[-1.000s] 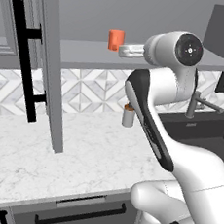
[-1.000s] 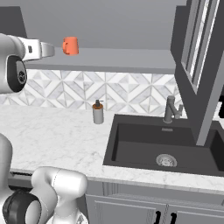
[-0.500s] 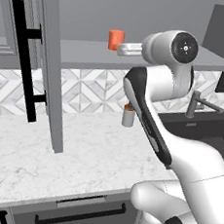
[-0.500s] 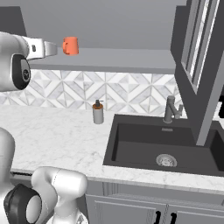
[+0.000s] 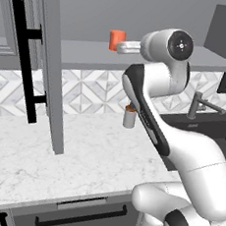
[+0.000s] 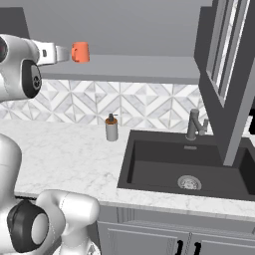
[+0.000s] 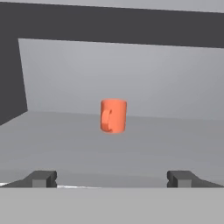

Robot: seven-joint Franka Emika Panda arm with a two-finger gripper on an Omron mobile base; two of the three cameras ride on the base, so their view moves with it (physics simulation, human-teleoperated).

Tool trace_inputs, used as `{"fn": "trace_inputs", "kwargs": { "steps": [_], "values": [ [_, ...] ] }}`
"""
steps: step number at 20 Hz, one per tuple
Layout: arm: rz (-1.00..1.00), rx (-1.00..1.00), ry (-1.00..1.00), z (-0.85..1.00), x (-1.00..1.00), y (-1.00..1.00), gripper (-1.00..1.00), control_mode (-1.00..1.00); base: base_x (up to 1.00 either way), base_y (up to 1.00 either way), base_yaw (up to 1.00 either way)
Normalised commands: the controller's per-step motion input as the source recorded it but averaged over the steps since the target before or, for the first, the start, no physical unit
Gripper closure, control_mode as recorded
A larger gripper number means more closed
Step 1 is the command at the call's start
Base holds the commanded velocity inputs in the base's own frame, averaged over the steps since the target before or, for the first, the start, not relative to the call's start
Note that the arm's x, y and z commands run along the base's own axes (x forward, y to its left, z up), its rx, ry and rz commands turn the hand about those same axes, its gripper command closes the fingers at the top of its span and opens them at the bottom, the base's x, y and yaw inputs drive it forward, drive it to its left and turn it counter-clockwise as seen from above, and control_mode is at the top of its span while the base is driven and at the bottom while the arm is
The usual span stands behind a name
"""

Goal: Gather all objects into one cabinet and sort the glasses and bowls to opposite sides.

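Grey shelf (orange cup upright) above marble counter

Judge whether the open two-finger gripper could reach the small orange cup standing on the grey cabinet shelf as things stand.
Probably yes. The gripper is open and level with the orange cup, which stands upright, centred ahead of it. Bare grey shelf lies between them, and the cabinet door stands open.

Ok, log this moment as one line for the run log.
claw: open, holding nothing | target: orange cup upright on cabinet shelf | claw short of cup, aligned | cabinet door: open
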Motion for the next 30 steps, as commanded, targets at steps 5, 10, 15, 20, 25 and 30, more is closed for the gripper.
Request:
{"fn": "trace_inputs", "kwargs": {
  "steps": [5,10,15,20,25,30],
  "values": [
    [-0.02,0.0,0.0,-0.01,0.49,0.0,-1.0,-1.0,0.0,0.0,0.0],
    [-0.09,0.0,0.0,-0.05,0.51,0.02,-1.0,-1.0,0.0,0.0,0.0],
    [-0.1,0.0,0.03,-0.15,0.24,0.31,-1.0,-1.0,0.0,0.0,0.0],
    [-0.06,0.0,0.04,-0.09,0.21,0.15,-1.0,-1.0,0.0,0.0,0.0],
    [-0.01,0.04,0.06,0.07,0.29,0.0,-1.0,-1.0,0.0,0.0,0.0],
    [0.0,0.01,0.07,-0.05,0.12,0.01,-1.0,-1.0,0.0,0.0,0.0]
  ]
}}
